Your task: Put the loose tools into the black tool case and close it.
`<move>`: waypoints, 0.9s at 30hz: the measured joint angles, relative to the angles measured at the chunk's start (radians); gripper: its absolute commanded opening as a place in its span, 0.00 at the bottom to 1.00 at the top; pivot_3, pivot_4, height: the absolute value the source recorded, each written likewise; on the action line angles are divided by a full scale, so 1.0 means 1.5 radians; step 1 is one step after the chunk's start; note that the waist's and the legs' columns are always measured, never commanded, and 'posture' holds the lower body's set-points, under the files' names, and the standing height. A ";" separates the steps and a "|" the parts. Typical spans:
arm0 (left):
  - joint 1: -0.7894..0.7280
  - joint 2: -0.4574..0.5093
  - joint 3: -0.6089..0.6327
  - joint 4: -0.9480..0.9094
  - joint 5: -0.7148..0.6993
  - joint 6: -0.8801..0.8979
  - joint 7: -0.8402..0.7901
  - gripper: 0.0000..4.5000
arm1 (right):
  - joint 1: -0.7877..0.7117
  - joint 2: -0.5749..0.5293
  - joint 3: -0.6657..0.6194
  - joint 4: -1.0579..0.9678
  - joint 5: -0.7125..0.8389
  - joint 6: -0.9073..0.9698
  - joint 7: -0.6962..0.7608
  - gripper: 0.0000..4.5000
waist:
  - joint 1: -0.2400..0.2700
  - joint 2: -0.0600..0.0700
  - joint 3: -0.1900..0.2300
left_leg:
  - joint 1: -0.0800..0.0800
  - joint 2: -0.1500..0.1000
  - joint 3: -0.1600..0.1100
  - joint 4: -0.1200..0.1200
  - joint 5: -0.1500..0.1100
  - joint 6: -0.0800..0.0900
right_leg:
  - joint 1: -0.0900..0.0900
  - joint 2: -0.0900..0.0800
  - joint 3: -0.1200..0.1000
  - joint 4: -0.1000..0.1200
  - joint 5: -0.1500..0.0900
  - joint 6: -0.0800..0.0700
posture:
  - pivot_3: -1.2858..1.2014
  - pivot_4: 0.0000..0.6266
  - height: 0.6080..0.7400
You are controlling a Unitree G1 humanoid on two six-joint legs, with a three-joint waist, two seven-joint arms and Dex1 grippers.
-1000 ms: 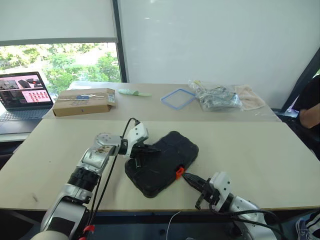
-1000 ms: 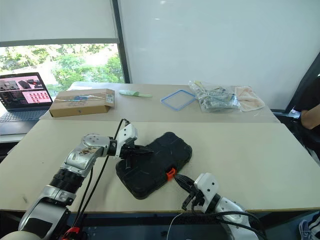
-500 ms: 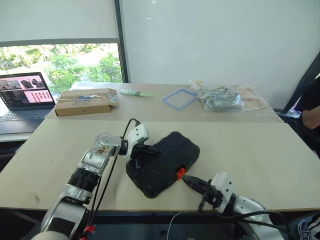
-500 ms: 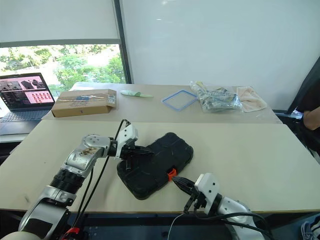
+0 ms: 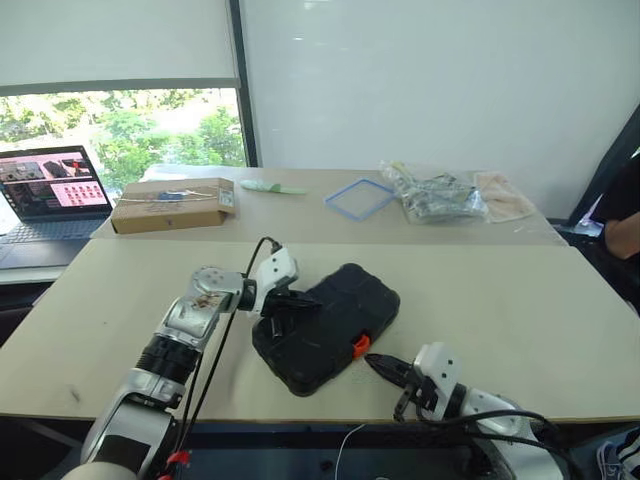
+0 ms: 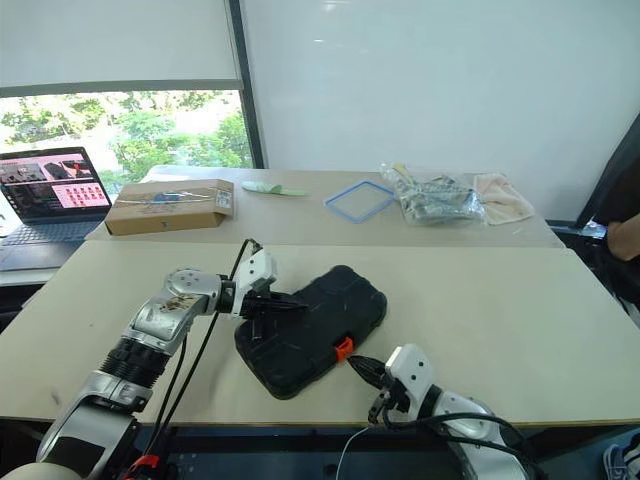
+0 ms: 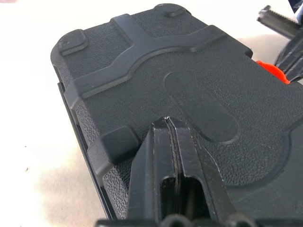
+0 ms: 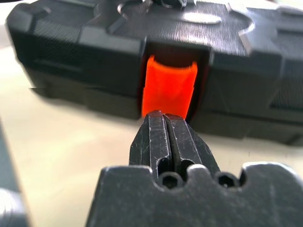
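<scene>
The black tool case [image 5: 335, 315] lies closed on the near table, its ribbed lid on top and its orange latch [image 5: 360, 346] facing me. My left gripper [image 5: 288, 303] is shut and rests its tips on the lid's left part [image 7: 166, 120]. My right gripper [image 5: 374, 363] is shut too, with nothing between its fingers. It points level at the latch [image 8: 169, 87], and its tip [image 8: 163, 116] sits just before the latch's lower edge. I cannot tell whether it touches. The loose tools are out of view.
A laptop is to the left of the tables; on the far table are a brown cardboard box [image 5: 170, 203], a blue frame [image 5: 357, 197], a clear bag of items [image 5: 440, 196] and a pale green object [image 5: 268, 185]. A person's arm [image 5: 622, 228] shows at the right edge.
My right gripper has dipped slightly in front of the latch. The left gripper and the case have stayed put.
</scene>
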 measured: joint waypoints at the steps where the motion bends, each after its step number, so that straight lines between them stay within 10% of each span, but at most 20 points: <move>1: 0.000 0.000 0.000 0.001 0.000 0.000 -0.001 0.00 | -0.005 0.003 0.003 0.012 -0.005 0.000 0.000 0.02 | 0.000 0.000 0.000 | 0.000 0.000 0.000 0.000 0.000 0.000 | 0.000 0.000 0.000 0.000 0.000 0.000 | 0.52 0.24 1.00; 27: 0.007 0.005 -0.003 0.004 0.015 -0.028 0.005 0.00 | -0.056 0.006 0.017 0.034 -0.023 0.053 0.020 0.02 | -0.005 0.000 0.000 | 0.000 0.000 0.000 0.000 0.000 0.000 | -0.001 0.000 0.000 0.001 0.000 0.000 | 0.52 0.24 1.00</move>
